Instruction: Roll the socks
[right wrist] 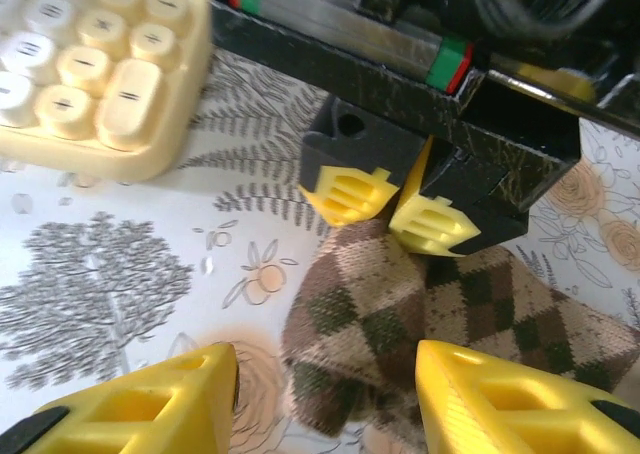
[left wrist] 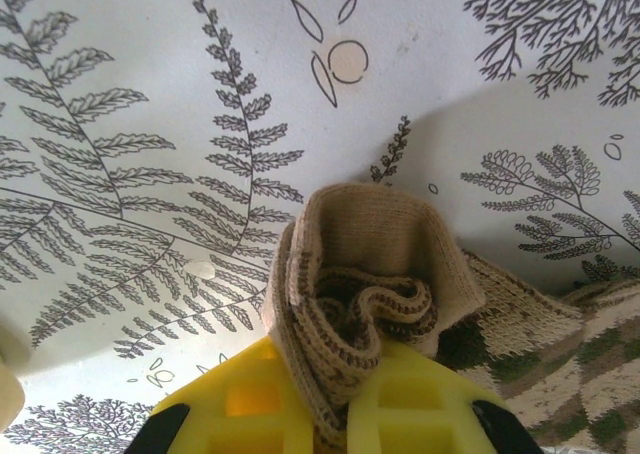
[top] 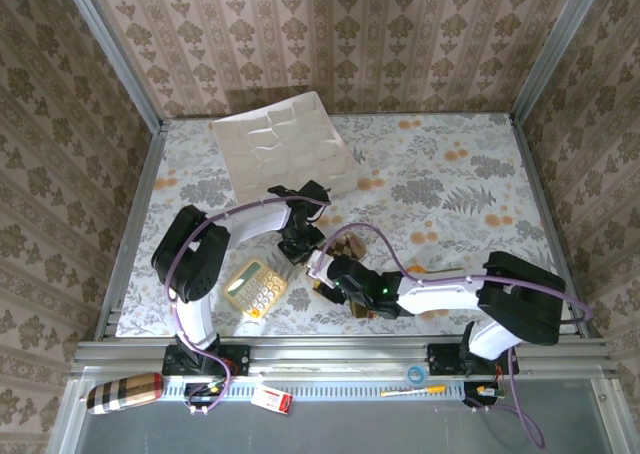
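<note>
Curling, tan-cuffed argyle sock [left wrist: 362, 242]

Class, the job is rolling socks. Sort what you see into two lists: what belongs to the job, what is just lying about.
Belongs to the job:
argyle sock
left gripper, pinching it
right gripper, open

Just lying about:
yellow calculator
white moulded tray
plaid roll near the rail
</note>
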